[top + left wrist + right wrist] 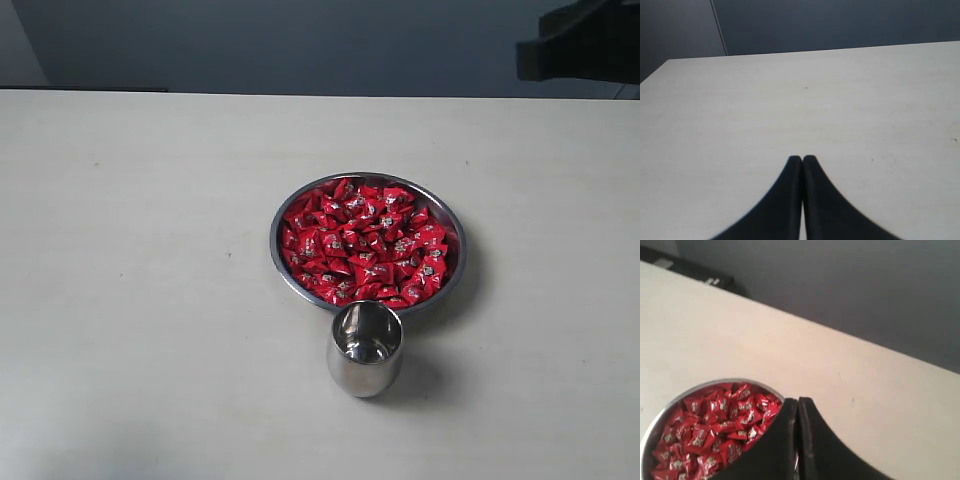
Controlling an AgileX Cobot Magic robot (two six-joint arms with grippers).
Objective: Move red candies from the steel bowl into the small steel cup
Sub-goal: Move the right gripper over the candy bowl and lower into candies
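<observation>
The steel bowl (285,262) sits mid-table, heaped with red candies (365,242) in shiny wrappers. Just in front of it stands the small steel cup (365,348), upright. In the right wrist view the bowl's rim (662,410) and the candies (715,430) lie beside my right gripper (798,401), whose black fingers are pressed together with nothing between them; it hangs high up, beyond the bowl and to its right. My left gripper (802,159) is shut too, over bare table, away from bowl and cup. Only my right gripper shows in the exterior view.
The pale table (140,250) stretches wide to the left of the bowl. A dark shape (580,45) juts in at the exterior view's top right corner. A dark wall stands behind the table's far edge.
</observation>
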